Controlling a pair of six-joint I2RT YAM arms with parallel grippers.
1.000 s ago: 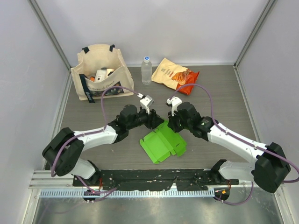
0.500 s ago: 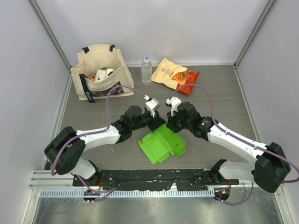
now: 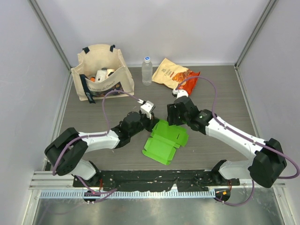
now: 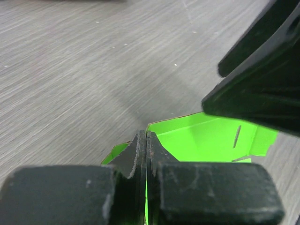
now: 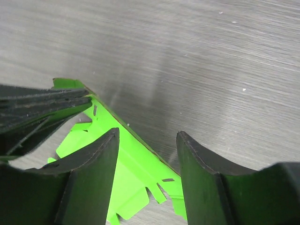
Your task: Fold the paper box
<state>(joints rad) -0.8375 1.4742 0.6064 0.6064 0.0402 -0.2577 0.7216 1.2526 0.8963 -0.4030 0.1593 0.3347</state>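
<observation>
The left arm (image 3: 101, 137) is stretching low from its base at the near left toward the middle, forearm nearly level and wrist pointing right and slightly away. Its jaws are pressing flat together on an edge of the paper box (image 4: 206, 140). The right arm (image 3: 229, 133) is reaching in from the near right, wrist angling down and leftward — its jaws are standing clearly apart.

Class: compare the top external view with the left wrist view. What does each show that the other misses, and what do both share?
Top only: the tote, bottle and snack bag. Left wrist only: a close look at the left claw pinched shut on the box edge, and a slot in the card. Both: the green box and the table.
</observation>
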